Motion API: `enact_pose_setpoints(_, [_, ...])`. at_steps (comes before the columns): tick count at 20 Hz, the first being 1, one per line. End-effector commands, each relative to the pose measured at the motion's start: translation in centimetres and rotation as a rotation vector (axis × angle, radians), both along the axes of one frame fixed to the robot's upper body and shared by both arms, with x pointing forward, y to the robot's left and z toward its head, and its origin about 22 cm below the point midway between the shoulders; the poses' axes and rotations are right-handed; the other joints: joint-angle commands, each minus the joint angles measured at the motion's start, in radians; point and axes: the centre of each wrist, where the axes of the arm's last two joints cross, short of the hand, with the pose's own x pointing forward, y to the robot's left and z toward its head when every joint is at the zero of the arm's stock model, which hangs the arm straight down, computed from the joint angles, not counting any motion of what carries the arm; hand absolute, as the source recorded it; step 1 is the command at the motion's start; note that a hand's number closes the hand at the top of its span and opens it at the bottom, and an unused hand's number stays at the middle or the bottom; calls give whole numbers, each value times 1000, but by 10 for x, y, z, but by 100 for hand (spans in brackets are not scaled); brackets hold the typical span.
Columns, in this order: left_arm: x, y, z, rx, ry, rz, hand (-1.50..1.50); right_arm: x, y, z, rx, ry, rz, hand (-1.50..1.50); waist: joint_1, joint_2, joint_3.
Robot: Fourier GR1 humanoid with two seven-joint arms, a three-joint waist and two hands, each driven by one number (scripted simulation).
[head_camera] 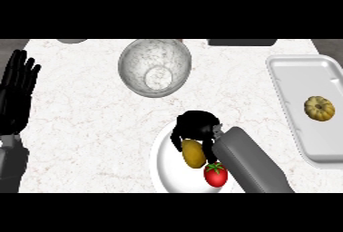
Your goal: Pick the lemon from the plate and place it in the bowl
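Right hand (195, 127) is down over the white plate (166, 170), fingers (177, 140) curled around the upper end of the lemon (193, 154). Looks like a closed wrap on it, thumb side hidden by the wrist so can't confirm full contact all round. Can't tell if the lemon is lifted or resting on the plate; it sits over the plate's right-centre, long axis roughly up-down in view, lower end poking out below the hand.

Tomato (216, 175) also on the plate, just below-right of the lemon, touching or nearly touching it, green stem up. Right forearm comes in from lower right and covers the plate's right rim.

Bowl (155, 66) is upright on the counter (87, 118), above the plate and a little left, well apart from the hand, nothing inside.

Left hand (19, 86) at the left edge, open, fingers straight and pointing up, resting, holding nothing.

Grey tray (298, 81) at right edge of counter with a small yellow-orange pumpkin (320, 108) on it, well apart from plate and bowl
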Motion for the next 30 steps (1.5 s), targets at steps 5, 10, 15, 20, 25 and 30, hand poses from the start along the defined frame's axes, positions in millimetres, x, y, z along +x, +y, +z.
enact_pose_setpoints(5, [-13,17,-7,4,36,88,0,-1,-79,-34,-142,-20,-610,150,-103,-15,1])
enact_pose_setpoints(10, [-28,38,-11,27,58,203,0,-23,-182,-49,-277,-69,-1185,150,-248,-54,-4])
enact_pose_setpoints(15, [-37,43,-14,25,53,205,0,-47,-197,-37,-285,-222,-1523,150,-203,-50,-6])
enact_pose_setpoints(20, [-40,39,-14,18,62,185,0,-66,-177,1,-248,-424,-1683,150,-173,-51,-6])
enact_pose_setpoints(25, [-36,34,-12,25,40,153,0,-95,-124,59,-26,-528,-1693,150,-129,-38,-4])
enact_pose_setpoints(30, [-25,19,-5,1,33,89,0,-134,-89,140,115,-713,-1662,150,-90,-25,-3])
